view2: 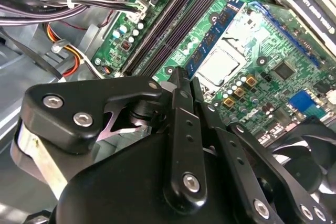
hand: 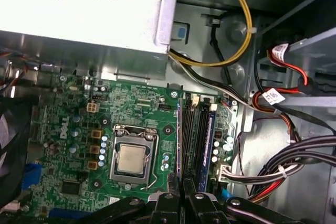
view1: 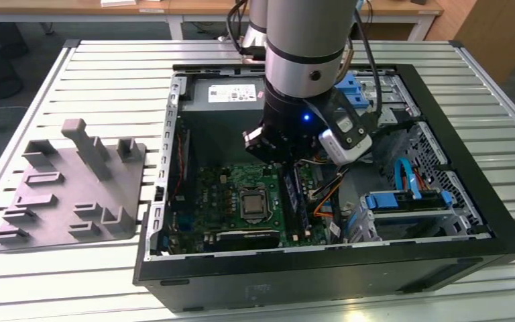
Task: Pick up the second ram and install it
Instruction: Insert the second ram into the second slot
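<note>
The second ram point(hand: 181, 140) is a slim dark stick seen edge-on, standing along the memory slot closest to the CPU socket point(hand: 131, 160). One end sits between the fingers of my gripper point(hand: 181, 196), which is shut on it. In the second wrist view the gripper point(view2: 181, 80) has its fingers pressed together and the ram point(view2: 210, 40) runs away from them beside the socket. The exterior view has the stick point(view1: 292, 198) low over the green motherboard point(view1: 222, 191), under the arm. Whether it is seated in the slot I cannot tell.
The open black computer case point(view1: 472, 194) surrounds the arm. Bundled cables point(hand: 273, 98) and a blue drive cage point(view1: 401, 201) lie close beside the slots, and the power supply point(hand: 89, 19) is at the far end. The grey moulded block point(view1: 70, 194) rests outside, at the exterior view's left.
</note>
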